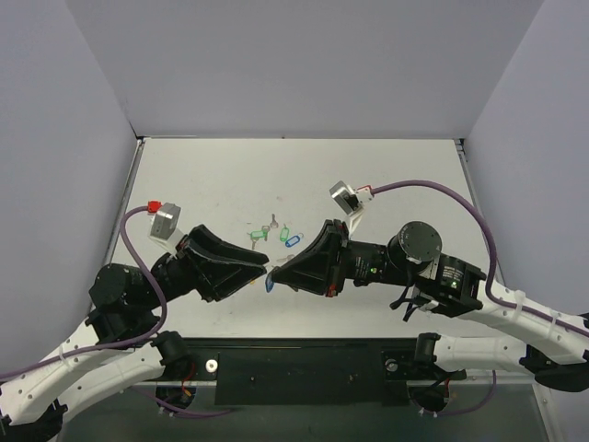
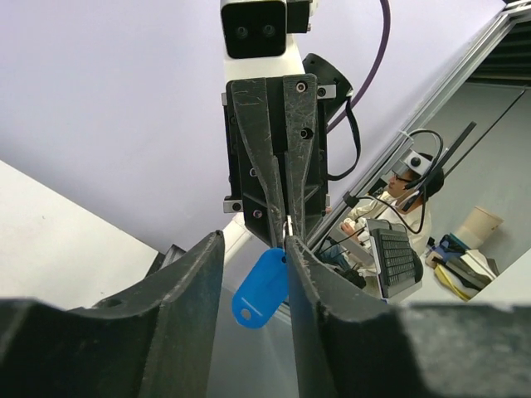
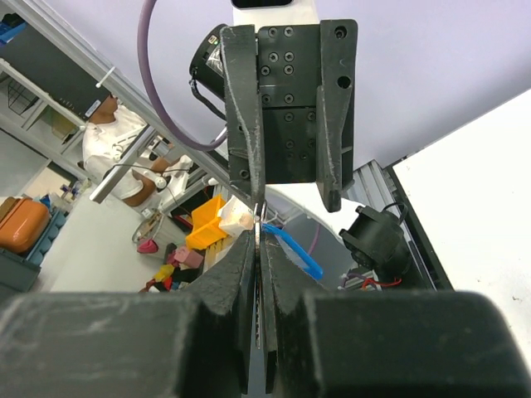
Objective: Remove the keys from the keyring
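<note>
Both grippers meet tip to tip above the near middle of the table. My right gripper [image 3: 259,234] is shut on the keyring [image 3: 260,217], a thin metal edge pinched between its fingers. A deep-blue oval tag [image 2: 260,290] dangles from the ring. My left gripper [image 2: 255,242] is open, its fingers on either side of that tag. Its right finger [image 2: 300,265] touches the tag's top, just below my right gripper's tips [image 2: 286,222]. From above, the left gripper [image 1: 260,269] and right gripper [image 1: 279,274] nearly touch. The keys on the table are small but can be made out.
Two green-tagged key bunches [image 1: 260,236] [image 1: 282,231] and a lighter blue tag [image 1: 293,241] lie on the table [image 1: 396,166] just behind the grippers. White walls enclose the table on three sides. Purple cables [image 1: 433,187] loop over each arm.
</note>
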Action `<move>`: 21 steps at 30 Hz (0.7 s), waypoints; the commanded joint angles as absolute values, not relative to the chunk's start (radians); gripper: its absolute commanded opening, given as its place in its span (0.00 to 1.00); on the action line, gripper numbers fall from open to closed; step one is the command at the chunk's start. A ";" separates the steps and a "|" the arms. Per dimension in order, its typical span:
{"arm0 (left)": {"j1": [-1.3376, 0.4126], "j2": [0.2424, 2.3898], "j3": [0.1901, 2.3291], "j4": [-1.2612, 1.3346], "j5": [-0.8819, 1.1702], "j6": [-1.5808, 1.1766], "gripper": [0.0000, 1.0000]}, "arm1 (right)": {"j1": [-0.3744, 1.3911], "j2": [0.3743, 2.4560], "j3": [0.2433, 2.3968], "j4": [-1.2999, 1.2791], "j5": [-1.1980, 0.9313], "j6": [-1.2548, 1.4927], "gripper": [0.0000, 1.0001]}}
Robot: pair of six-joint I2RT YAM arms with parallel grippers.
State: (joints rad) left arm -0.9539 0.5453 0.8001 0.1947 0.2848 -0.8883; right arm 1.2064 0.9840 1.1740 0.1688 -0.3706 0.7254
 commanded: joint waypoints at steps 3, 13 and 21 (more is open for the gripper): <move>-0.963 0.571 0.831 0.276 0.313 -0.890 0.33 | 1.215 0.954 1.190 0.227 -0.364 0.712 0.00; -0.980 0.609 0.859 0.267 0.374 -0.896 0.00 | 1.216 0.956 1.186 0.216 -0.356 0.701 0.00; -0.985 0.618 0.955 0.051 0.442 -0.810 0.00 | 1.216 0.962 1.210 0.118 -0.353 0.673 0.00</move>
